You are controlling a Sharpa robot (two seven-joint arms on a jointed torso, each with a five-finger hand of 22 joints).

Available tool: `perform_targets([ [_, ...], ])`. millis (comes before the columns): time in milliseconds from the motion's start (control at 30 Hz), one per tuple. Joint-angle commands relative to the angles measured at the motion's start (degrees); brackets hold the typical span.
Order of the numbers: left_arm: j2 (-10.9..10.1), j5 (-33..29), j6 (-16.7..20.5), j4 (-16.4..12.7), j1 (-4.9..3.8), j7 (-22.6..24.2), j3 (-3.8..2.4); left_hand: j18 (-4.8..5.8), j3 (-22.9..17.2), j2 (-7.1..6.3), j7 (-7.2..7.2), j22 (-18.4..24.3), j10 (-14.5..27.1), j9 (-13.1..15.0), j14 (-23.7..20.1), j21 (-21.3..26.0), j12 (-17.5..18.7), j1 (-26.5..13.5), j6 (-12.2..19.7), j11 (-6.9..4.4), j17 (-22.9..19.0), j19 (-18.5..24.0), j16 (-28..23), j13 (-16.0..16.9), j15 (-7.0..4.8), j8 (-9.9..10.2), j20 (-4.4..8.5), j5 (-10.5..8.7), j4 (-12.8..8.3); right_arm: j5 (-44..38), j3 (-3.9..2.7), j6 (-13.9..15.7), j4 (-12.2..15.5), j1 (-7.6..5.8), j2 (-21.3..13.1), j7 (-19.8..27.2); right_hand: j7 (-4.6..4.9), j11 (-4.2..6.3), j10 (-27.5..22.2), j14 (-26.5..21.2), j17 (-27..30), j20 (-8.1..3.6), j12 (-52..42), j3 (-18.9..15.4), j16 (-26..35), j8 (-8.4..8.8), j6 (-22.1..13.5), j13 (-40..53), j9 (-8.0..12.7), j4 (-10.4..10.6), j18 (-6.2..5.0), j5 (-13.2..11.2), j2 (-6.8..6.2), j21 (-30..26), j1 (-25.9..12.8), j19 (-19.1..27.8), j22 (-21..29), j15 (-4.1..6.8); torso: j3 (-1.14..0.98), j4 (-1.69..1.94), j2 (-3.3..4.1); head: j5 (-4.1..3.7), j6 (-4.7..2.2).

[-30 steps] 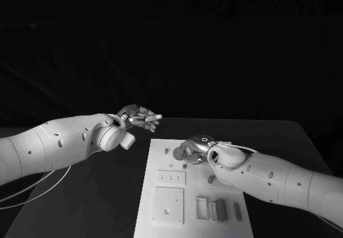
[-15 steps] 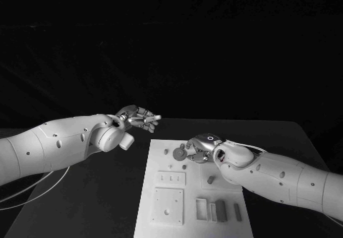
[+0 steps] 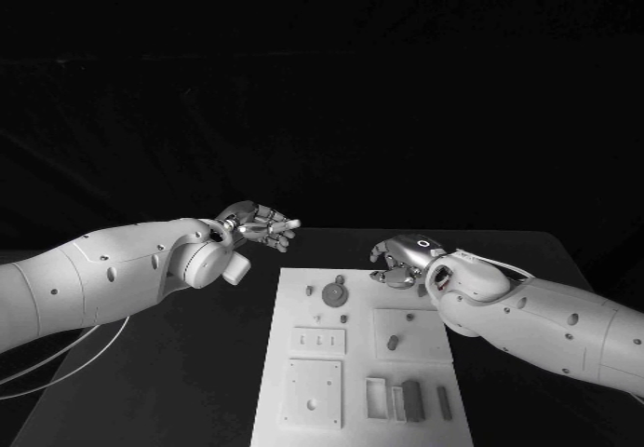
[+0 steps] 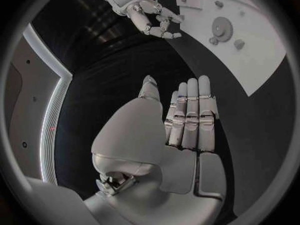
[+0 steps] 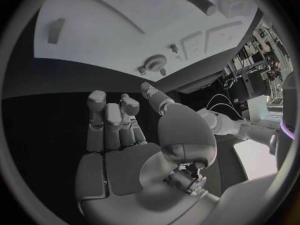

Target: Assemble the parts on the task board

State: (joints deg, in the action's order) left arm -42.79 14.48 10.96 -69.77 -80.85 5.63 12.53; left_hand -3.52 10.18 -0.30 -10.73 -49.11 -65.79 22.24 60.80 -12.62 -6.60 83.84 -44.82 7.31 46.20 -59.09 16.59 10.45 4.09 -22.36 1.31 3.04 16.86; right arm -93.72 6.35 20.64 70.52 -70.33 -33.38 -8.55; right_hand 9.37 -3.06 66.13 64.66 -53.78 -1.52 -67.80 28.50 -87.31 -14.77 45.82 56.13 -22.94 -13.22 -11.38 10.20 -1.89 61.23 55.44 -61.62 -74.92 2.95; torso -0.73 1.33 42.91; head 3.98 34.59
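**White board, both hands off it**

White plastic task board [image 3: 362, 372] sits in the middle of the black table [image 3: 175, 391], and nothing is being held right now. The left hand [image 3: 258, 224] floats off the board's far left corner, over bare table, and the left wrist view shows its fingers [image 4: 190, 116] laid out straight and side by side with nothing in the palm. The right hand [image 3: 400, 260] is up above the board's far right corner; from the right wrist view its fingers [image 5: 112, 120] look loosely extended and empty, though from the head camera they seem a bit curled, so I'd call it released but not fully splayed.

On the board, the round gear part [image 3: 334, 295] lies near the far edge, with a couple of small pegs just beside it. A short dark peg [image 3: 392, 343] stands in the square plate on the right side. Closer in, there's a slotted plate [image 3: 321, 341], a bigger square plate [image 3: 313, 391] with a hole in it, and a row of open rectangular trays and dark bars near the closest edge.
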Motion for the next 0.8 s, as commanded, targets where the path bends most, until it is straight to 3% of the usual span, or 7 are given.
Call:
perform_targets([
  [33, 0.2, 0.0, -0.3, 0.5, -0.04, 1.4, 0.01, -1.12, 0.4, -0.20, -0.33, -0.1, -0.1, 0.1, 0.1, 0.3, 0.3, 0.4, 0.1, 0.07, 0.1, 0.2, -0.4, 0.1, 0.32, 0.2, -0.02, -0.24, -0.1, 8.2, -0.59, 1.0, 0.3, -0.30, -1.8, 4.1, 0.26, -0.09, 0.0, -0.4, 0.4, -0.39, -0.4, 0.0, -0.2, -0.26, 0.7, 0.0, -0.1, -0.5, -3.62, 0.3, -0.40, 0.0, 0.6, 0.1, -0.4, -0.17, -0.25, -0.46, -0.35, -0.01, -0.04],
  [100, 0.2, -0.1, -0.7, 0.7, -0.01, 1.8, 0.06, -1.12, 0.4, -0.20, -0.30, -0.1, -0.1, 0.1, 0.1, 0.3, 0.3, 0.4, 0.1, 0.05, 0.1, 0.2, -0.4, 0.1, 0.32, 0.2, -0.03, -0.24, -0.1, 12.2, -0.87, 0.0, 0.3, -0.58, -3.6, 11.2, 0.47, -0.26, -0.2, -0.7, 0.8, -0.38, -0.3, -0.1, -0.1, -0.22, 0.6, 0.0, 0.0, -1.0, -3.62, 0.2, -1.00, -0.1, 0.8, 0.2, -0.4, -0.24, -0.32, -0.61, -0.48, -0.20, -0.08],
  [167, -0.1, -0.3, -1.5, 0.4, 0.06, 2.4, 0.08, -1.10, 0.3, -0.08, -0.05, -0.1, -0.3, 0.2, 0.1, 0.3, 0.3, 0.5, -0.3, -0.03, 0.2, 0.3, -0.5, 0.2, 0.34, 0.0, -0.05, -0.24, 0.0, 13.4, -1.09, -0.2, 0.7, -0.99, -5.2, 13.6, 0.57, -0.38, -0.8, -1.2, 0.9, -0.33, 0.0, 0.3, 0.2, 0.01, 0.2, -0.1, 0.1, -1.7, -3.62, 0.3, -1.98, -0.4, 1.7, 0.6, -0.3, -0.41, -0.37, -0.84, -0.69, -0.46, -0.28],
  [300, -0.2, -0.4, -1.3, 0.4, 0.25, 2.6, 0.11, -1.09, 0.3, 0.04, 0.35, -0.1, -0.4, 0.3, 0.0, 0.4, 0.3, 0.6, -0.5, -0.07, 0.2, 0.3, -0.6, 0.3, 0.37, -0.1, -0.07, -0.24, 0.0, 15.7, -1.15, -0.9, 1.0, -1.58, -8.1, 15.3, 0.67, -0.49, -1.4, -1.8, 0.9, -0.05, 0.0, 0.5, 0.4, -0.09, 0.3, 0.0, 0.1, -2.7, -3.62, 0.3, -3.25, -0.7, 3.0, 1.1, -0.3, -0.56, -0.45, -1.27, -0.96, -1.14, -0.59],
  [467, -0.3, -0.4, -0.8, 0.1, 0.54, 2.9, 0.14, -1.11, 0.2, 0.00, 0.19, -0.1, -0.2, 0.3, 0.0, 0.4, 0.4, 0.9, -0.4, -0.01, 0.3, 0.4, -0.7, 0.3, 0.36, 0.0, -0.06, -0.22, -0.1, 16.4, -1.17, -2.1, -0.3, -1.62, -9.9, 16.7, 0.62, -0.47, -2.0, -2.3, 1.0, 0.34, 0.0, 0.3, 0.5, -0.23, 0.4, 0.1, 0.0, -3.2, -3.62, 0.2, -4.04, -0.9, 3.9, 1.7, -0.3, -0.59, -0.66, -1.82, -1.37, -1.17, -0.62],
  [633, -0.4, -0.4, -1.0, -0.1, 0.68, 2.9, 0.15, -1.11, 0.2, -0.04, 0.03, -0.2, -0.2, 0.3, 0.0, 0.5, 0.5, 1.0, -0.4, 0.02, 0.3, 0.3, -0.8, 0.3, 0.37, 0.0, -0.07, -0.22, -0.1, 17.6, -1.15, -3.1, -1.9, -1.56, -11.0, 20.3, 0.37, -0.21, -3.0, -3.2, 1.0, 0.87, 0.4, -0.4, 0.9, 0.01, -0.2, 0.1, 0.1, -3.2, -3.62, 0.2, -4.87, -1.3, 4.2, 2.6, -0.3, -0.45, -0.91, -1.96, -1.44, -1.10, -0.25],
  [800, -0.5, -0.4, -1.1, -0.1, 0.82, 2.9, 0.17, -1.10, 0.2, -0.10, -0.06, -0.2, -0.2, 0.3, 0.0, 0.5, 0.6, 1.1, -0.3, 0.05, 0.4, 0.3, -0.8, 0.3, 0.38, 0.1, -0.08, -0.22, -0.1, 18.3, -1.13, -2.8, -4.4, -0.61, -11.2, 22.8, -0.89, 0.93, -4.1, -4.6, 1.2, 1.63, 1.0, -0.9, 1.4, -0.17, -0.5, -0.1, 0.0, -3.3, -3.62, 0.2, -5.50, -2.0, 5.8, 4.1, -0.3, 0.27, -0.85, -1.93, -1.37, -1.35, -0.01],
])
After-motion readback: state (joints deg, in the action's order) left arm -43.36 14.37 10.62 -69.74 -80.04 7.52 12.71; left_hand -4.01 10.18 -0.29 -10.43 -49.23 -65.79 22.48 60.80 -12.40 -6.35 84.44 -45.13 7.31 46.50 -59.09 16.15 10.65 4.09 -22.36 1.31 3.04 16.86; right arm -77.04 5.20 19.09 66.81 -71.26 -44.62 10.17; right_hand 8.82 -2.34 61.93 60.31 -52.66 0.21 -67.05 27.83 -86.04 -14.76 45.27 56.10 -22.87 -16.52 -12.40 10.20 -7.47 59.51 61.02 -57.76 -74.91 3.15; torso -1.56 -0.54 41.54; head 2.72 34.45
